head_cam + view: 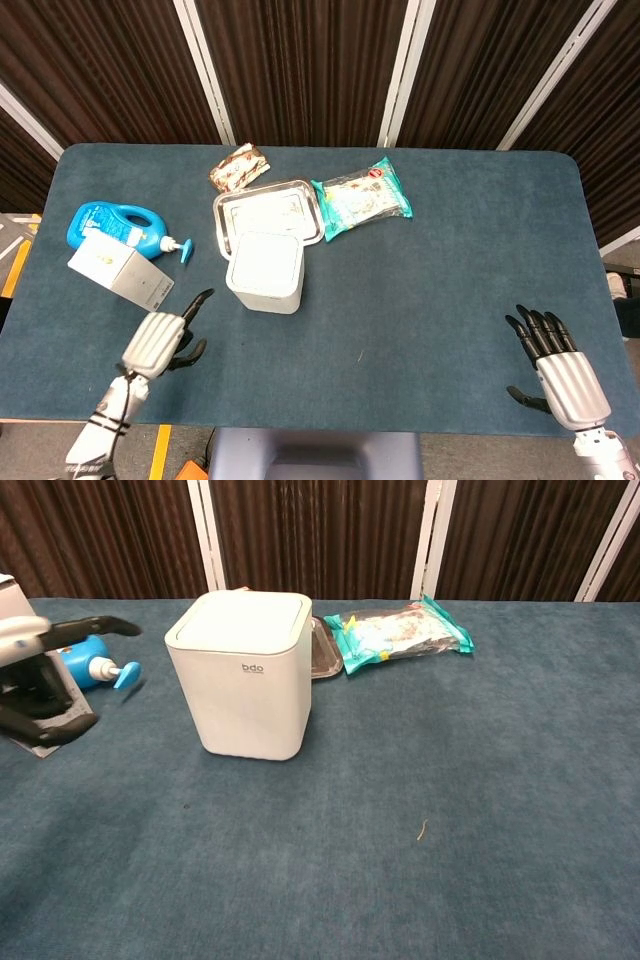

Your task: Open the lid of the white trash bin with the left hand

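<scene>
The white trash bin stands upright near the table's middle, its lid closed and flat. My left hand hovers left of the bin and nearer the table's front, fingers spread and pointing toward it, holding nothing and not touching it. My right hand rests at the front right corner of the table, fingers apart and empty; the chest view does not show it.
A white box and a blue bottle lie left of the bin, close to my left hand. A metal tray, a snack packet and a green wipes pack sit behind the bin.
</scene>
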Controlling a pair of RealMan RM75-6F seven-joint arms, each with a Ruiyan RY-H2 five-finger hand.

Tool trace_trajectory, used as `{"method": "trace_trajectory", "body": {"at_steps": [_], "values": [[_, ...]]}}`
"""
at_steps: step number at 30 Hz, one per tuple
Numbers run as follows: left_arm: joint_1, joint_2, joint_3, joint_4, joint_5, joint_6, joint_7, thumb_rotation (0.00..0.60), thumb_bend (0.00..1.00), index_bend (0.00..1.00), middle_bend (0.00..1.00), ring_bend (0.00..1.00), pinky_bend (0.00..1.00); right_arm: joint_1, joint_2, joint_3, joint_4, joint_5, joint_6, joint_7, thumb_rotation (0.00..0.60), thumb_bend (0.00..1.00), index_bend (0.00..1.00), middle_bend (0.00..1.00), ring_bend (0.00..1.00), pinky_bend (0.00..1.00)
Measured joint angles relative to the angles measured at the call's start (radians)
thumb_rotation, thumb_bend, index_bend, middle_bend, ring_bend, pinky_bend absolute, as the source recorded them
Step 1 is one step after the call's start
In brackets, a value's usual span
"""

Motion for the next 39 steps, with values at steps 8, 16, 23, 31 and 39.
{"method": "trace_trajectory", "body": {"at_steps": [8,16,23,31,39], "values": [[-0.108,-0.066,-0.096,-0.066,-0.208,-0.016,0.168,0.6,0.45,0.0,1.0,1.0,1.0,-0.006,0.003,-0.005,-0.001,-0.012,0.011,0.001,0.6,0.08,0.0,0.0,0.0,0.0],[-0.156,-0.084,-0.099,-0.074,-0.281,-0.028,0.236,0.6,0.45,0.0,1.0,1.0,1.0,-0.004,0.004,-0.004,-0.003,-0.007,0.005,-0.001,0.6,0.08,0.0,0.0,0.0,0.0],[-0.218,-0.106,-0.062,-0.06,-0.412,-0.028,0.376,0.6,0.45,0.0,1.0,1.0,1.0,-0.006,0.009,-0.002,-0.003,-0.006,0.011,0.012,0.6,0.08,0.0,0.0,0.0,0.0],[-0.251,-0.11,-0.038,-0.067,-0.426,0.015,0.421,0.6,0.45,0.0,1.0,1.0,1.0,-0.007,0.009,-0.001,-0.004,-0.002,0.01,0.009,0.6,0.08,0.0,0.0,0.0,0.0],[-0.192,-0.049,0.006,-0.129,-0.093,0.145,0.341,0.6,0.45,0.0,1.0,1.0,1.0,-0.008,0.011,-0.003,-0.007,-0.003,0.007,0.001,0.6,0.08,0.0,0.0,0.0,0.0]]}}
